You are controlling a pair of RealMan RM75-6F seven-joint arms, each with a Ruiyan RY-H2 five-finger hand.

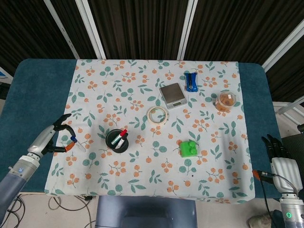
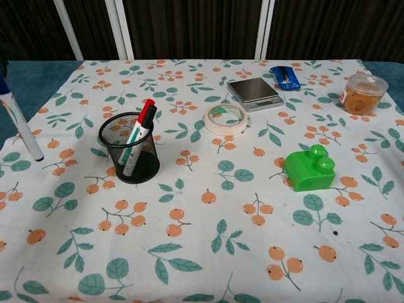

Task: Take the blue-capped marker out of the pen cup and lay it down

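Right hand: my right hand [image 1: 279,153] sits off the near right table edge, nothing in it, fingers straight and a little apart; idle.
Left hand: my left hand [image 1: 53,137] hovers at the cloth's left edge, pinching the blue-capped white marker [image 1: 76,142] by its cap end.
Marker: clear of the cup, well left of it. In the chest view it hangs steeply tilted, tip [image 2: 38,156] low over the floral tablecloth [image 1: 156,180]; I cannot tell whether the tip touches.
Pen cup: black wire-mesh pen cup [image 2: 129,148], upright, holding a red-capped marker [image 2: 139,126].
Progress: I judge extraction done; what's left is lowering, laying the marker flat, and letting go.
Mid table: green plastic block [image 2: 309,168] to the right; roll of pale tape [image 2: 227,118] beyond the cup.
Far: small silver scale [image 2: 254,92], blue packet [image 2: 285,77], lidded tub of orange contents [image 2: 360,93].
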